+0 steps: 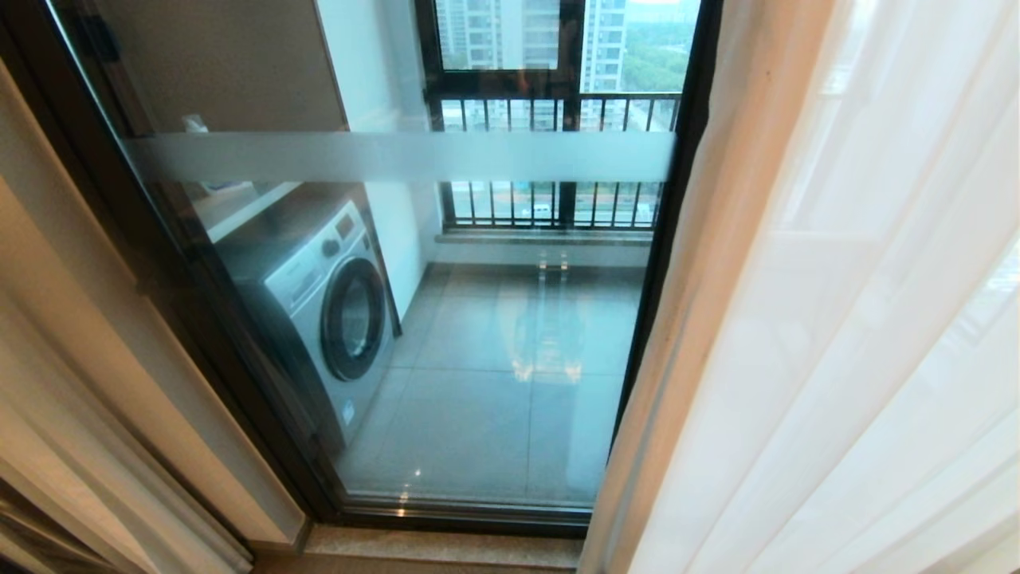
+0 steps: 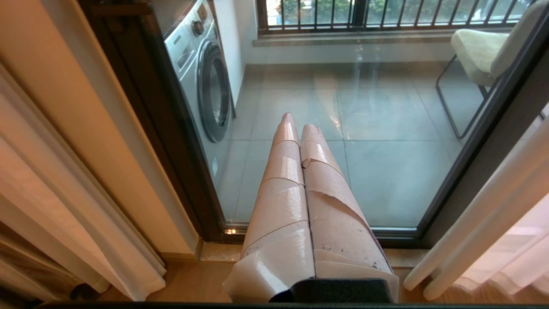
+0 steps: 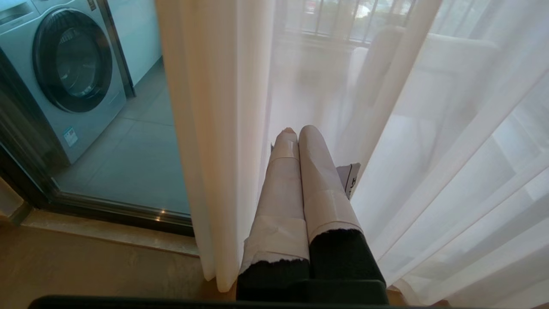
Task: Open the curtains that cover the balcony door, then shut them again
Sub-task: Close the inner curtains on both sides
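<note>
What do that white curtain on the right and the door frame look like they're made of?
The white curtain looks like thin sheer fabric: it hangs in soft folds and the balcony shows faintly through it. The door frame seems to be dark metal with a smooth painted finish: slim, straight and hard-edged, though coated wood cannot be ruled out.

Curtains (image 1: 837, 319) hang right of the balcony door (image 1: 478, 359) (washing machine (image 1: 327, 303) behind)

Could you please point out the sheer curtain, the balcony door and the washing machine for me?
sheer curtain (image 1: 861, 335), head view, on its white folds.
balcony door (image 1: 398, 156), head view, on the frosted band of the glass.
washing machine (image 1: 353, 317), head view, on its round door.
</note>
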You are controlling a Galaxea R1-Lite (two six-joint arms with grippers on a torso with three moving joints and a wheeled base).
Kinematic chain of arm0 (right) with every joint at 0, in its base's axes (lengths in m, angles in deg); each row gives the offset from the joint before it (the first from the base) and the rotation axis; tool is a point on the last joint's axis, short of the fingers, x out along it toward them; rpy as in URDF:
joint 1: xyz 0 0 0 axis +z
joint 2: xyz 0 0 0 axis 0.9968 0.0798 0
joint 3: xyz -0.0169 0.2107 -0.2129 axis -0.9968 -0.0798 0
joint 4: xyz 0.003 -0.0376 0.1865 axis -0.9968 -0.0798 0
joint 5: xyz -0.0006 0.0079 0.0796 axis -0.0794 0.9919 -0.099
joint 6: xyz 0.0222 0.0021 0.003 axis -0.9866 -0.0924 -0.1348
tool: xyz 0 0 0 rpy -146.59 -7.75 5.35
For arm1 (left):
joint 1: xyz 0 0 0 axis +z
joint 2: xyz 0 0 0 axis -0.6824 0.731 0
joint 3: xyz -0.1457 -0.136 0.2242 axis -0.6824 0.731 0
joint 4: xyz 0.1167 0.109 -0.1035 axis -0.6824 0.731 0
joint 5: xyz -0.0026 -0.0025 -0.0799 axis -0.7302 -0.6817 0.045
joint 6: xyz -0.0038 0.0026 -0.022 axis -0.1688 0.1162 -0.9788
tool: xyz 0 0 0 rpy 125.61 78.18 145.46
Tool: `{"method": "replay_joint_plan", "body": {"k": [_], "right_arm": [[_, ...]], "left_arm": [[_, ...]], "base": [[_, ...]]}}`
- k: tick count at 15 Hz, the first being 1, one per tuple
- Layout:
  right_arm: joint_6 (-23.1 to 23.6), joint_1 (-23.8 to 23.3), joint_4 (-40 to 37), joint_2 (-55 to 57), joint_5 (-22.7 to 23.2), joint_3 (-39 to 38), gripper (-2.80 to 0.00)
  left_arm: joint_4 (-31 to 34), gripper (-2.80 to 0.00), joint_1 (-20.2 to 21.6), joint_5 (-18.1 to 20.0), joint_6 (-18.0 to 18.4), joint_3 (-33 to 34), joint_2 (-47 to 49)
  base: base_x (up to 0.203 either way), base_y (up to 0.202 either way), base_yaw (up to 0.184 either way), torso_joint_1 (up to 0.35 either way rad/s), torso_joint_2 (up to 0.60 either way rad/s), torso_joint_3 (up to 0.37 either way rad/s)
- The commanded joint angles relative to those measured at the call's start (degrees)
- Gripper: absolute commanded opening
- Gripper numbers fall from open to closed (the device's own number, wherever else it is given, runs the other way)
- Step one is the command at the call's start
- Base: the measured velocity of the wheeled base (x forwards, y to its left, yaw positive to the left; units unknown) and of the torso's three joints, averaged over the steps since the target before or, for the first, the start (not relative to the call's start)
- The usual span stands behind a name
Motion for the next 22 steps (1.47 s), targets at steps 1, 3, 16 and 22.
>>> {"method": "replay_joint_plan", "body": {"k": [1,3,16,22], "right_arm": [[0.06,0.05,-0.01,0.00,0.03,0.00,-2.80],[0.06,0.05,-0.06,0.00,0.03,0.00,-2.80],[0.06,0.05,0.03,0.00,0.03,0.00,-2.80],[0.06,0.05,0.03,0.00,0.03,0.00,-2.80]], "left_arm": [[0.00,-2.80,0.02,0.02,-0.19,0.00,0.01],[0.00,-2.80,0.05,0.02,-0.19,0.00,0.01],[0.00,-2.80,0.05,0.11,-0.19,0.00,0.01],[0.00,-2.80,0.02,0.11,-0.19,0.00,0.01]], "base": [[0.000,0.182,0.001,-0.006,0.00,0.006],[0.000,0.185,0.002,0.003,0.00,0.006],[0.000,0.183,0.002,0.002,0.00,0.000],[0.000,0.185,0.001,0.002,0.00,0.002]]}}
